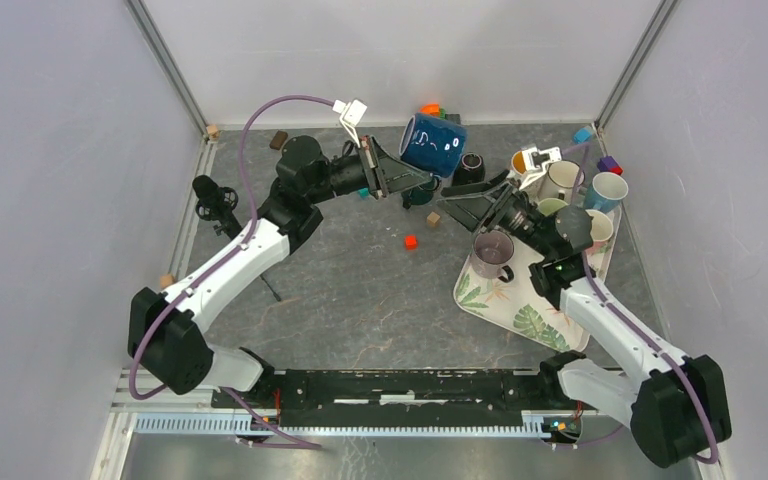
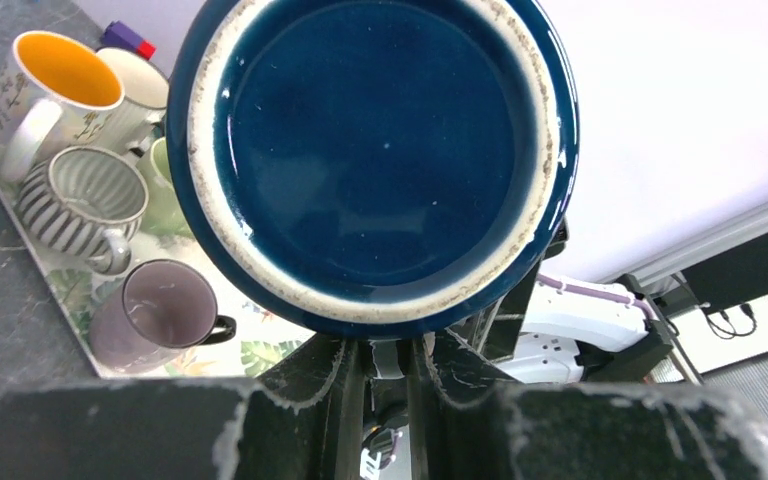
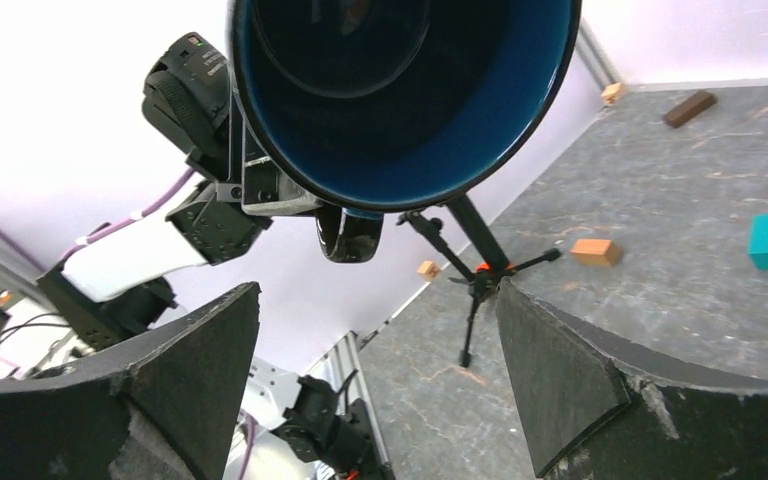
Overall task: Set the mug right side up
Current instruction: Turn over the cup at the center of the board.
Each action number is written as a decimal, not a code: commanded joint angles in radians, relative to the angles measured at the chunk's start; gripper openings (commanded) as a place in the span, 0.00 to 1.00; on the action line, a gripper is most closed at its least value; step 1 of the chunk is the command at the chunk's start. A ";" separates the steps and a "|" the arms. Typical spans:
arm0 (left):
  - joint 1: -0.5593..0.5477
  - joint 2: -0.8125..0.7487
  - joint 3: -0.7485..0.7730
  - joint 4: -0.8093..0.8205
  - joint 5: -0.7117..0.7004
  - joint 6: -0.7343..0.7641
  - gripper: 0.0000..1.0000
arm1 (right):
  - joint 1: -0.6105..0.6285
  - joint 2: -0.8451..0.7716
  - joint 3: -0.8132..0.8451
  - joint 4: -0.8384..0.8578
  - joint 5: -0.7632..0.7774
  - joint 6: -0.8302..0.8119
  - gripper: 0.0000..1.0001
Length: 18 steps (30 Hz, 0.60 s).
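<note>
The mug (image 1: 433, 145) is dark blue and hangs in the air over the back of the table, lying on its side. My left gripper (image 1: 385, 172) is shut on its handle (image 3: 350, 235). In the left wrist view the mug's glazed base (image 2: 380, 150) fills the frame just above the closed left gripper (image 2: 390, 360). The mug's open mouth (image 3: 400, 90) faces my right gripper (image 3: 377, 295), which stands open just below and in front of it, with nothing between its fingers. From above, the right gripper (image 1: 485, 200) sits to the mug's lower right.
A leaf-patterned tray (image 1: 520, 320) at the right carries several upright mugs, among them a purple one (image 1: 493, 250). A dark mug (image 1: 472, 165) stands behind the right gripper. A small black tripod (image 1: 215, 200) stands at the left. A red cube (image 1: 411, 241) and a wooden block (image 1: 433, 219) lie mid-table.
</note>
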 commanded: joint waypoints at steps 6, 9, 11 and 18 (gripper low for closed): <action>-0.002 -0.012 0.002 0.244 0.060 -0.075 0.02 | 0.057 0.094 0.056 0.241 -0.023 0.120 0.87; -0.004 -0.001 -0.002 0.249 0.068 -0.073 0.02 | 0.066 0.102 0.066 0.240 -0.008 0.116 0.84; -0.007 0.006 -0.004 0.250 0.072 -0.069 0.02 | 0.069 0.106 0.068 0.239 0.001 0.115 0.83; -0.016 0.031 -0.008 0.243 0.074 -0.047 0.02 | 0.085 0.124 0.095 0.239 0.014 0.113 0.74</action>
